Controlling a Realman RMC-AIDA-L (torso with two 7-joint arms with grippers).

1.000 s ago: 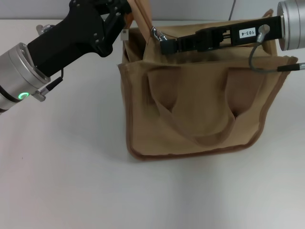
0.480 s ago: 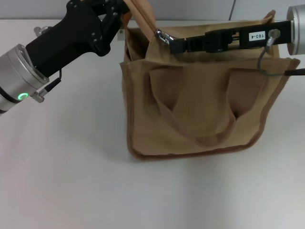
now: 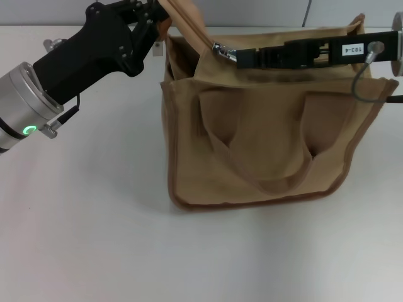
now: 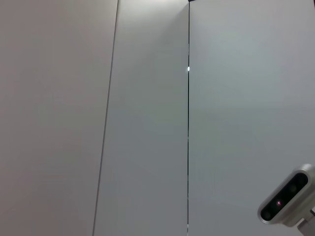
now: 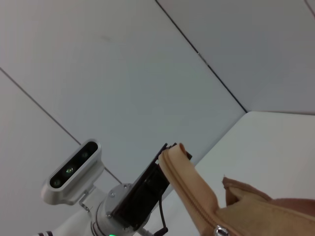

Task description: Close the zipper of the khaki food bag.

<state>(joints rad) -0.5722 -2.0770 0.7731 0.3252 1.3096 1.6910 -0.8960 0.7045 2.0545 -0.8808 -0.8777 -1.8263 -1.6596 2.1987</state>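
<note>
The khaki food bag (image 3: 264,126) is stood upright on the white surface (image 3: 94,239), near its far edge, with open room in front of the bag and to the robot's left of it. Darker brown trim is seen along the bag's bottom and side edges, and one looped handle hangs against the front panel. The left gripper (image 3: 165,9) is positioned at the bag's far left top corner and is clamped on the raised end of the khaki tape, which is pulled up and away from the bag. The right gripper (image 3: 234,56) is extended along the bag's top from the robot's right and is closed on the silver pull tab of the zipper (image 3: 221,49), which lies near the left end of the top opening. A white label reading "103-4" (image 3: 352,48) is fixed to the right gripper's body. A grey cable (image 3: 360,75) is looped from the right wrist over the bag's upper right corner. In the right wrist view, the raised tape end (image 5: 189,184) and the left arm (image 5: 133,201) are seen against a panelled wall.
</note>
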